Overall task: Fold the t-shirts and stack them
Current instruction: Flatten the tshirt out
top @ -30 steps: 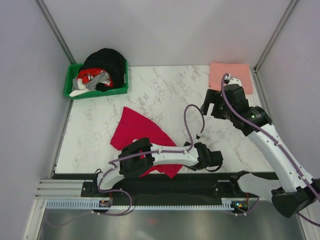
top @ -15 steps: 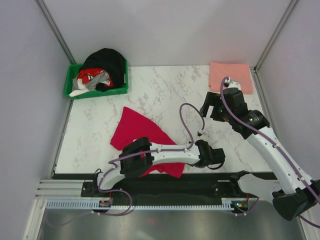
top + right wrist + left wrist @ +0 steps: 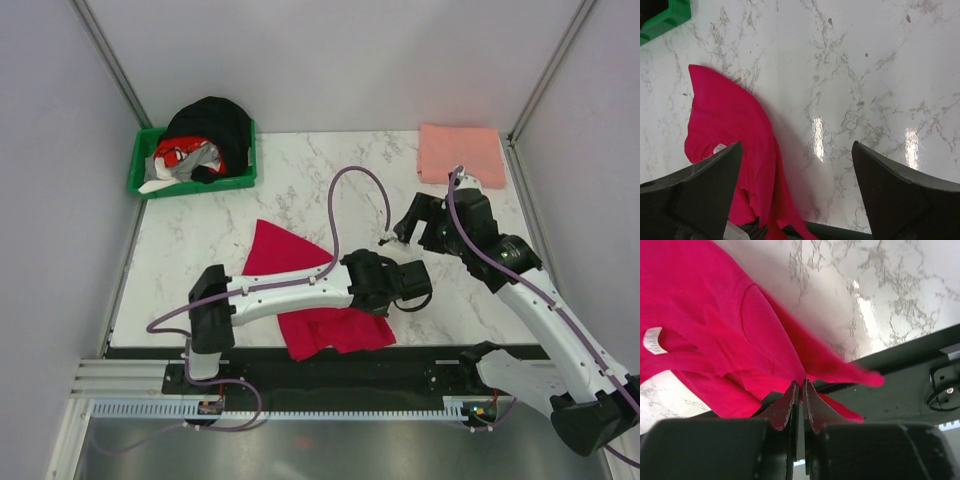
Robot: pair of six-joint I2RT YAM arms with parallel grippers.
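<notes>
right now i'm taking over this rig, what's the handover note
Left end effector: shut on an edge of the red t-shirt, lifting it near the front of the table.
Right end effector: open, empty, above the table.
Pink t-shirt: folded flat at the far right corner.
Done: the pink one is folded.
Left: the red one is rumpled and unfolded; fold it, then stack it on the pink one.

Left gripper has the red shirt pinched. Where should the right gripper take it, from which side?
Grip the red shirt at its near right corner, coming in from the right. That corner hangs loose below the left gripper's pinch, and its right edge faces the open right gripper.
</notes>
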